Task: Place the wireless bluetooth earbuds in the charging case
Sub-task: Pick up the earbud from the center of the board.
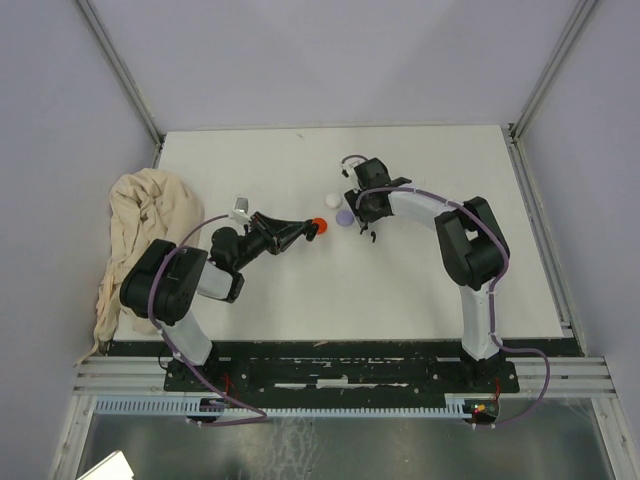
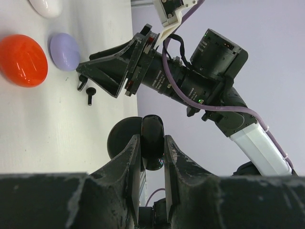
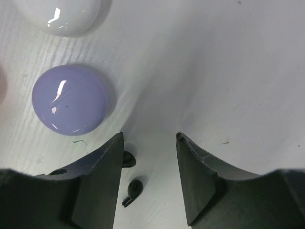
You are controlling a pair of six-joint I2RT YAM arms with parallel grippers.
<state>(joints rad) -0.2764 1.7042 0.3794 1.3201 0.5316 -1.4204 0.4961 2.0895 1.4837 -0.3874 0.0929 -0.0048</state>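
Two black earbuds lie on the white table. In the right wrist view one black earbud (image 3: pixel 133 190) lies between the fingers, and the other (image 3: pixel 128 159) is partly hidden by the left finger. My right gripper (image 3: pixel 148 136) is open, low over them; it also shows in the top view (image 1: pixel 365 222). My left gripper (image 2: pixel 151 139) is shut on a black round charging case (image 2: pixel 152 143) and holds it off the table, near the red case (image 1: pixel 319 227). Both black earbuds (image 2: pixel 89 95) also show in the left wrist view, under the right gripper's fingers (image 2: pixel 102 76).
A red case (image 2: pixel 21 59), a lilac case (image 3: pixel 71 99) and a white case (image 3: pixel 64 14) lie closed just beyond the earbuds. A crumpled beige cloth (image 1: pixel 140 230) lies at the table's left edge. Grey walls stand round the table.
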